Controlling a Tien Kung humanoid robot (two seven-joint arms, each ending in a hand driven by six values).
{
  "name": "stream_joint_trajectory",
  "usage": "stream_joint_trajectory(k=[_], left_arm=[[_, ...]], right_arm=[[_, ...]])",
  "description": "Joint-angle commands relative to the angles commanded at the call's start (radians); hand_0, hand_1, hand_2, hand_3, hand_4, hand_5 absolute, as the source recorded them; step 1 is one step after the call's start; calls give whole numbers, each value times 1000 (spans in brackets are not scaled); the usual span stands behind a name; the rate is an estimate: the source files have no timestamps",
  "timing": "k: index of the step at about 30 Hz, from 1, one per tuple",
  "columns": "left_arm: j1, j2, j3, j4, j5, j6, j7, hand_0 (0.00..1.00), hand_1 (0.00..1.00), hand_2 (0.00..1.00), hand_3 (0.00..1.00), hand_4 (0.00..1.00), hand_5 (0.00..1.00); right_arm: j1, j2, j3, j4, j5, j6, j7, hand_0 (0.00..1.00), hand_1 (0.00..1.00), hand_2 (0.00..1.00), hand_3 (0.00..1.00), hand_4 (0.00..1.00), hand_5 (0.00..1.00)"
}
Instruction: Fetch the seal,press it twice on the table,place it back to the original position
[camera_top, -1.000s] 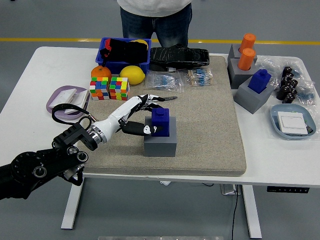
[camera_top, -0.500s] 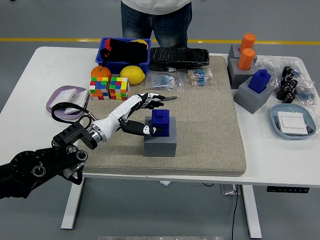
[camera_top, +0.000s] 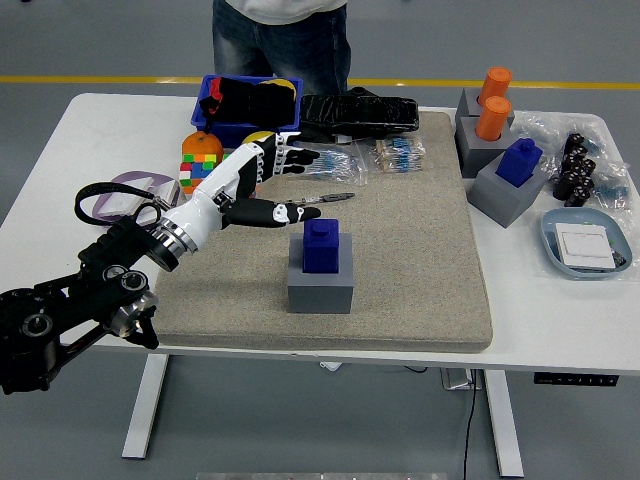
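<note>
While the blue seal (camera_top: 321, 246) sits seated in its grey holder (camera_top: 320, 287) at mat centre, left hand (camera_top: 262, 182) hovers at its 10 o'clock, fingers spread, empty. Retract clear without clipping the seal; person (camera_top: 280, 35) beyond.

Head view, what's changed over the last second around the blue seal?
The left robot hand let go of the blue seal and drew back, up and to the left, fingers now spread open. The person at the far side shifted left. The seal stays in its grey holder; the mat is unmoved.
</note>
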Motion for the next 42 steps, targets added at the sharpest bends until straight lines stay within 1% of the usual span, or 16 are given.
stream_joint_trajectory(k=[3, 4, 7, 9, 10, 12, 15, 16, 20, 24, 27, 32, 35, 38, 42], left_arm=[[13, 16, -47, 48, 3, 21, -4, 789, 821, 792, 851, 998, 61], [18, 21, -57, 65, 3, 30, -9, 784, 820, 788, 845, 998, 85], [34, 36, -87, 120, 21, 48, -14, 784, 820, 788, 845, 998, 85], [48, 45, -116, 169, 38, 51, -12, 784, 820, 788, 845, 998, 85], [59, 52, -135, 195, 42, 50, -8, 810, 840, 811, 849, 998, 89], [72, 63, -160, 237, 44, 49, -3, 810, 840, 811, 849, 998, 89], [90, 80, -191, 283, 48, 44, 9, 810, 840, 811, 849, 998, 89], [95, 84, -200, 294, 48, 43, 12, 848, 877, 843, 871, 998, 100], [123, 103, -260, 346, 53, 36, 26, 848, 877, 843, 871, 998, 100], [153, 119, -321, 378, 56, 34, 30, 857, 879, 843, 878, 998, 98], [166, 126, -337, 384, 54, 29, 33, 857, 879, 843, 878, 998, 98], [191, 129, -368, 390, 59, 26, 36, 852, 877, 844, 878, 998, 100], [195, 129, -380, 407, 56, 25, 40, 851, 876, 844, 878, 998, 107], [199, 134, -389, 405, 56, 26, 44, 851, 876, 844, 878, 998, 107], [212, 141, -412, 381, 67, 28, 46, 848, 873, 841, 880, 998, 112]], right_arm=[[0, 1, -3, 0, 0, 1, -1, 793, 686, 661, 617, 811, 462], [0, 1, -4, 0, 1, 1, -1, 793, 686, 661, 616, 811, 463], [-1, -1, -4, -1, -2, 0, -2, 793, 686, 661, 616, 811, 463], [-1, -1, -4, -1, -3, 0, -3, 793, 686, 661, 616, 811, 463], [-1, -1, -5, -1, -4, 0, -3, 793, 687, 661, 616, 811, 463], [0, -2, -4, -2, -7, -1, -4, 793, 687, 661, 616, 811, 463], [1, -3, 0, -2, -12, -3, -4, 793, 687, 661, 616, 811, 463], [1, -3, 1, -3, -13, -4, -5, 793, 686, 661, 616, 811, 463], [3, -2, 5, -2, -18, -5, -6, 793, 686, 661, 616, 811, 463], [4, -2, 10, -3, -25, -7, -8, 793, 685, 661, 615, 810, 463], [3, -2, 12, -3, -28, -8, -9, 793, 685, 661, 615, 810, 463], [2, -1, 12, -3, -31, -10, -11, 792, 685, 660, 615, 808, 465], [0, -1, 17, -4, -39, -12, -11, 792, 685, 661, 616, 809, 464], [0, 1, 20, -3, -40, -13, -11, 792, 685, 661, 616, 809, 464], [-1, 6, 30, -2, -46, -15, -11, 792, 685, 660, 615, 808, 464]])
